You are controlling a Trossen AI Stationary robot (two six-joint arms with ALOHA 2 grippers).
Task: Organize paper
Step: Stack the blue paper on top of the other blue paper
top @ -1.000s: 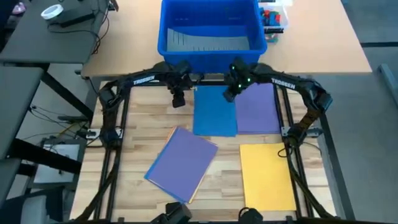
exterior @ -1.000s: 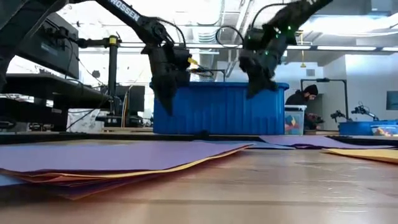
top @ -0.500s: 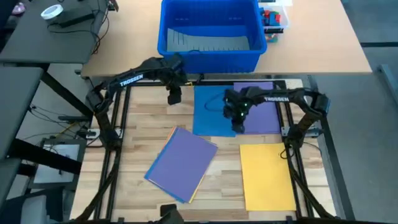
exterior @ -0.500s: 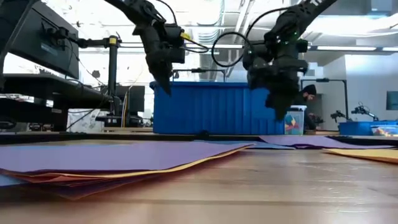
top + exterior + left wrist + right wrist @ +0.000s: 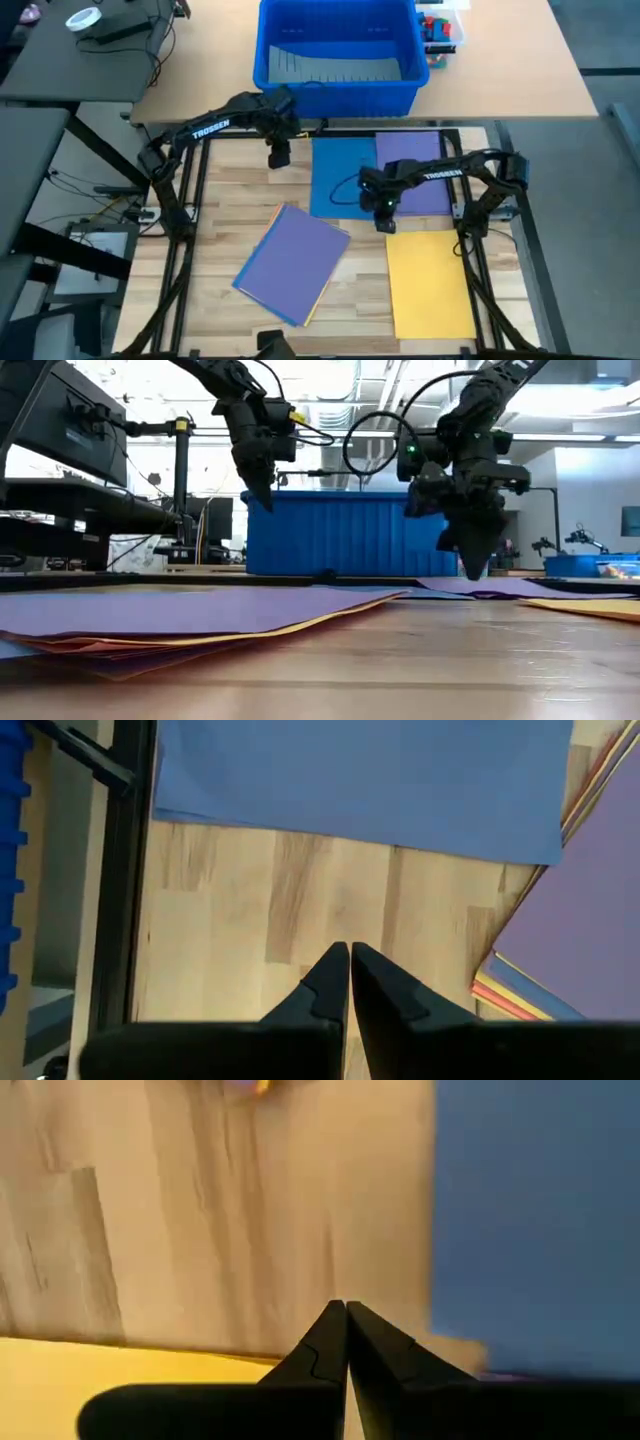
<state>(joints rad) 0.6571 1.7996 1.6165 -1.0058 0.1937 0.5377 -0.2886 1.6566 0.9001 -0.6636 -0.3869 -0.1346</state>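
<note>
Right gripper (image 5: 386,224) had moved from the blue sheet (image 5: 412,173) toward the yellow sheet (image 5: 428,283).
Wrist views alone showed both grippers closed, empty; left gripper (image 5: 277,158) hovered beside the blue sheet (image 5: 342,178).

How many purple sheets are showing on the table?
2: one purple sheet at the far side beside the blue sheet, one purple sheet topping the tilted stack; more may lie under it.

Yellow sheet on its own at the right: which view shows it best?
The high view: the whole yellow sheet lies flat below the right gripper. The low view catches only a thin edge at far right; the right wrist view, one corner; the left wrist view, none.
</note>
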